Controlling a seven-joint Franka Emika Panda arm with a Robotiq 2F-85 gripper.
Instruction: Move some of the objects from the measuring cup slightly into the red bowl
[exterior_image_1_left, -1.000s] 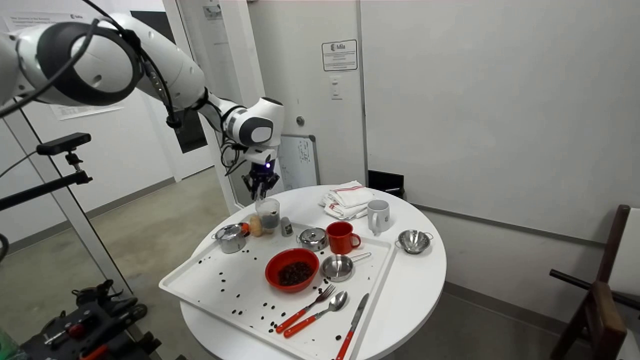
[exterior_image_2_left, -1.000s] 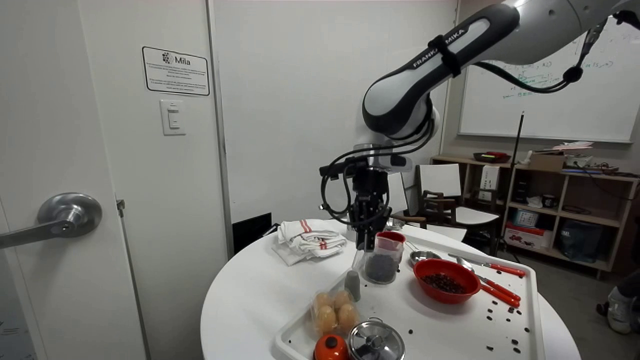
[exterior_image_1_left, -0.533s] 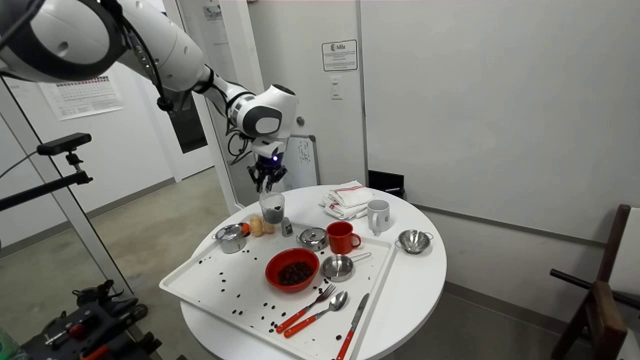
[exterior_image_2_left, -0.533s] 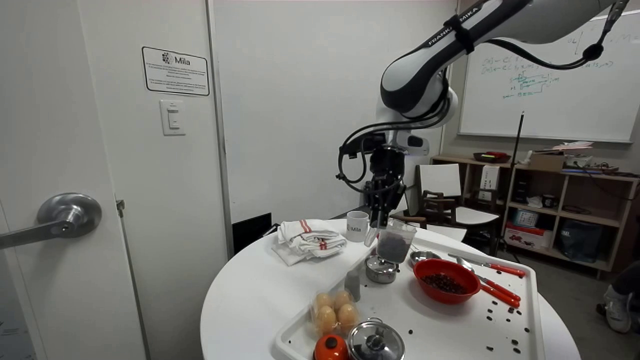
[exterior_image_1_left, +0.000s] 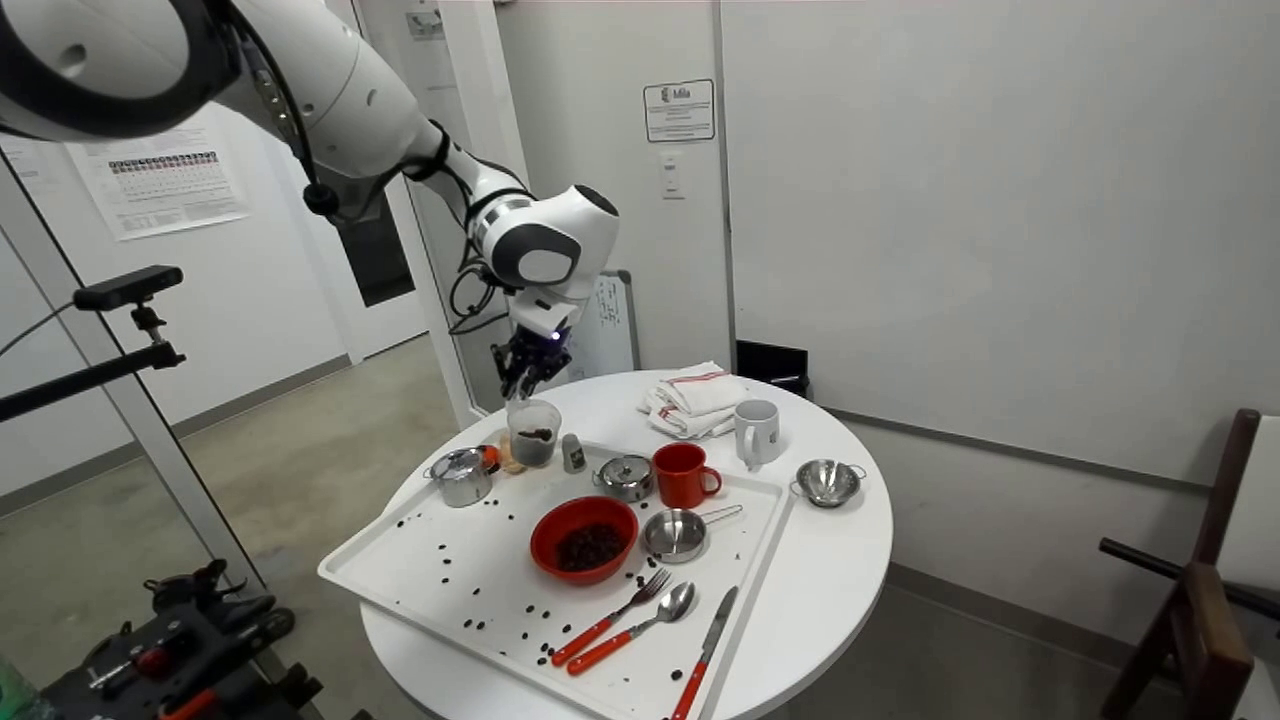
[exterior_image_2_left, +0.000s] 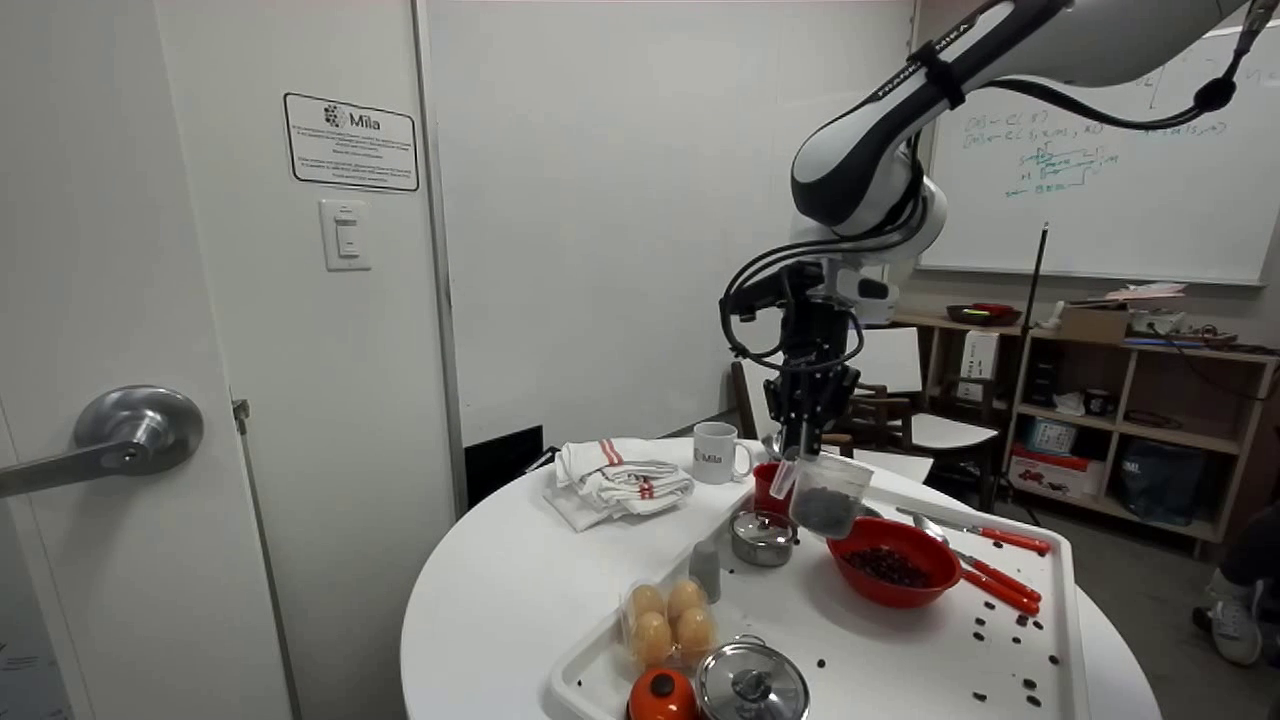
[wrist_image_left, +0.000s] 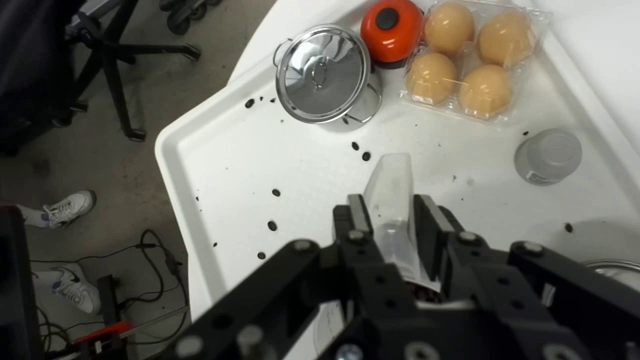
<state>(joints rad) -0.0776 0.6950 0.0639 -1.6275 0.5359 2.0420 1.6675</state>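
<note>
Pale walls (exterior_image_2_left: 650, 200) stand behind a round white counter (exterior_image_1_left: 835, 580), which carries a white tray (exterior_image_1_left: 395, 560). Going left to right as an exterior view has it, a lidded steel pot (exterior_image_1_left: 463, 478) sits on the tray, an orange pot (wrist_image_left: 391, 32) just beside it, then an egg pack (exterior_image_2_left: 672, 625) of four. Partly in front of the pack comes the cup (exterior_image_2_left: 838, 482), held tilted above the tray; my claw (wrist_image_left: 391, 210) is pinched on its handle, one finger to each side, and something dark lies low in the cup. Next a shaker (exterior_image_1_left: 573, 454) stands upright on the tray. Then comes the red bowl (exterior_image_1_left: 549, 545), set on the tray with dark beans (exterior_image_1_left: 590, 548) in its bottom and more of them strewn around it; whether the cup reaches over its rim I cannot tell. Beyond the bowl sits a small pot (exterior_image_1_left: 627, 479) with its lid on, and on its near side lie a fork (exterior_image_1_left: 605, 625) and a spoon (exterior_image_1_left: 625, 637), side by side. A pan (exterior_image_1_left: 676, 540) and a red mug (exterior_image_1_left: 682, 478) follow, then towels (exterior_image_1_left: 690, 405) off the tray, then a knife (exterior_image_1_left: 709, 648) near the tray's edge. A white mug (exterior_image_1_left: 757, 437) and, farthest right, a colander (exterior_image_1_left: 828, 484) stand on the counter.
</note>
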